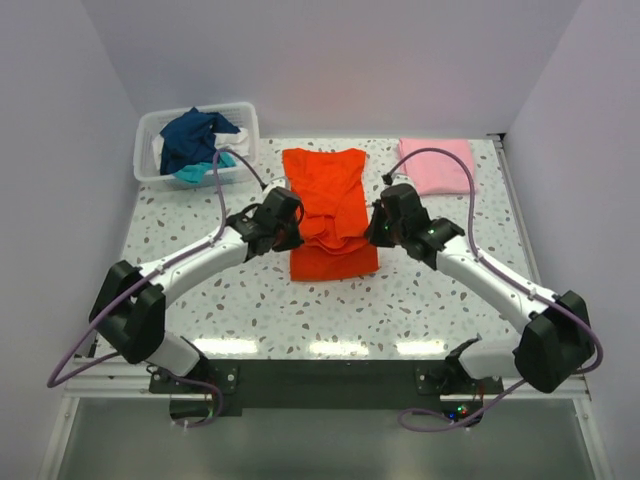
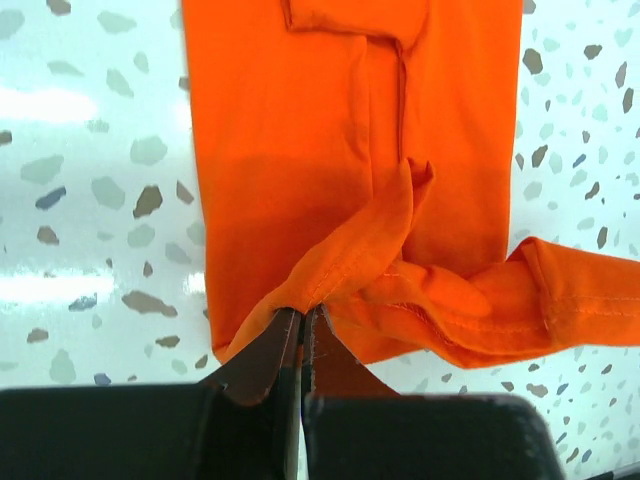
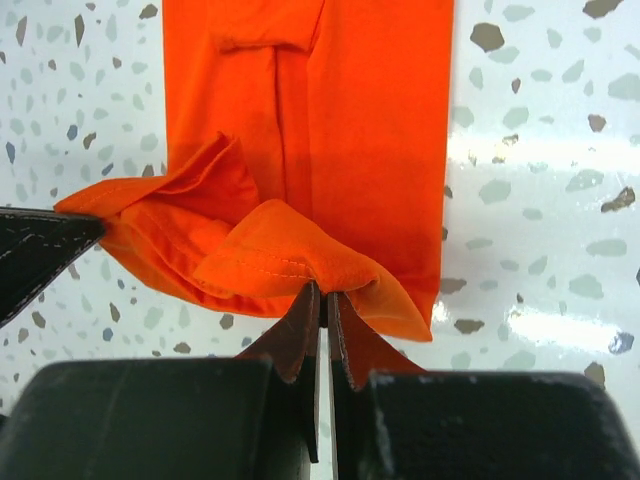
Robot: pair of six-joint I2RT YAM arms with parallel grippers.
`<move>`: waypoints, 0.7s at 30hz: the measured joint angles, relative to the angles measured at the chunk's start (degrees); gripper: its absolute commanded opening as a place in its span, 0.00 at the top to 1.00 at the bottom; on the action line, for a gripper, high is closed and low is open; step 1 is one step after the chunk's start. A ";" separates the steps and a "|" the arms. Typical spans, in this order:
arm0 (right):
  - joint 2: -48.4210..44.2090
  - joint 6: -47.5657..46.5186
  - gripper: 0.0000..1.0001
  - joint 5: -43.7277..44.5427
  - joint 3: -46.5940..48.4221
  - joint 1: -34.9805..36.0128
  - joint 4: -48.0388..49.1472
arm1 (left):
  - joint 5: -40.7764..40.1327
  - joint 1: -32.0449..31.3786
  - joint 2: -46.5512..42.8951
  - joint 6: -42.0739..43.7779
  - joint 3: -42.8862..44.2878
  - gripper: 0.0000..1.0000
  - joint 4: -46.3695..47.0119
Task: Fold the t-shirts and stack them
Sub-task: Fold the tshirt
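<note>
An orange t-shirt (image 1: 325, 205) lies in the middle of the speckled counter (image 1: 200, 300), folded into a long strip running away from you. Your left end effector (image 2: 302, 318) is pressed together on one corner of the near hem (image 2: 440, 325). Your right end effector (image 3: 322, 295) pinches the other corner. Both hold the hem lifted above the strip, partway along it. Between the two grips the cloth sags in a loose, crumpled swag.

That swag is the main risk. If you lay the hem down as it hangs, the slack probably gets trapped under the fold as a ridge. Each pinch takes only a thin bite of cloth right at the edge, so a hard pull apart to tighten it could tug a corner free. If one arm travels further than the other, the fold lands crooked. A folded pink t-shirt (image 1: 440, 165) rests near the orange one, at the far right; drift sideways and you could disturb it. Navy, teal and white shirts (image 1: 200, 140) wait in the basket (image 1: 150, 125) at the far left.
</note>
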 measured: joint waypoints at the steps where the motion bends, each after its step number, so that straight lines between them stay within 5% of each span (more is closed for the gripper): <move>1: 1.20 -0.35 1.00 -0.37 0.68 -0.76 0.50 | 0.31 0.66 0.90 0.50 0.85 1.00 0.48; 21: 19.52 -5.31 1.00 -9.03 12.31 -9.09 4.90 | 6.12 9.66 15.19 6.58 12.68 1.00 2.16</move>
